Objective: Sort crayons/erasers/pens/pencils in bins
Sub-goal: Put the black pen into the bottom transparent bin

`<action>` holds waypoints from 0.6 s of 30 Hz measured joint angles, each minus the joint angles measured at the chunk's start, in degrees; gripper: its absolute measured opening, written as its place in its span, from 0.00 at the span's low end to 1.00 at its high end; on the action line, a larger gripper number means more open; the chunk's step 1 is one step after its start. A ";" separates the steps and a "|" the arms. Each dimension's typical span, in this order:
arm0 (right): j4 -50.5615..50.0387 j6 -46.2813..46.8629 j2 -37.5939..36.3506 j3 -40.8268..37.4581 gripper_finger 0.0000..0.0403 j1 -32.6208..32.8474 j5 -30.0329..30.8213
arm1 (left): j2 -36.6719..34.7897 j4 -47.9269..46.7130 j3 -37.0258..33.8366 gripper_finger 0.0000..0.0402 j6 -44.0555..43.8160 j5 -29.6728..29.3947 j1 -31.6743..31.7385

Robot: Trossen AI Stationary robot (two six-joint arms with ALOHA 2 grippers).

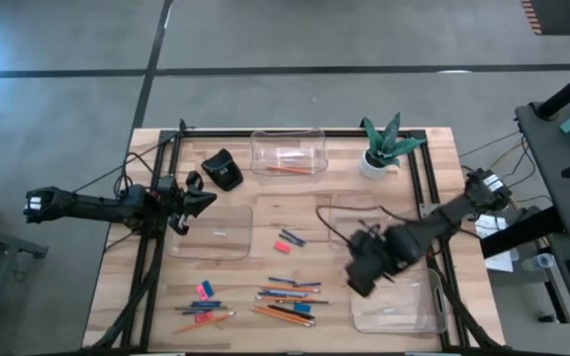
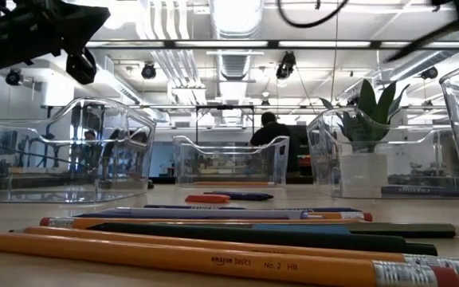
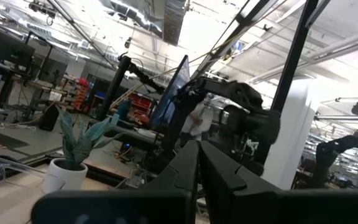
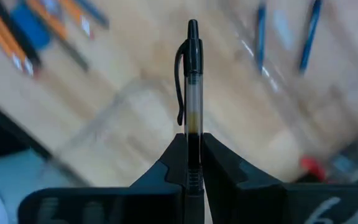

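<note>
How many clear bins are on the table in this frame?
4: back-centre bin; left bin beside the left hand; centre-right bin and front-right bin, both partly covered by the right arm.

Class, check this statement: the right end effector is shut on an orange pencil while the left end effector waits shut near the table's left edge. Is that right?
One detail is wrong. The right end effector is shut on a pen with a clear barrel and black cap, not an orange pencil; the right wrist view shows it. The left end effector does wait shut near the table's left edge.
</note>
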 joint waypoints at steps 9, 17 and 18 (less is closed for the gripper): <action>1.00 15.78 -0.44 -1.39 0.05 18.58 -1.76 | 0.00 0.01 0.01 0.00 -0.01 0.00 0.00; 8.88 9.72 0.45 -8.18 0.06 22.57 10.74 | 0.00 0.01 -0.01 0.00 -0.01 0.00 0.00; 10.35 8.59 0.43 -9.30 0.06 22.47 11.22 | 0.00 0.01 -0.01 0.00 -0.01 0.00 0.00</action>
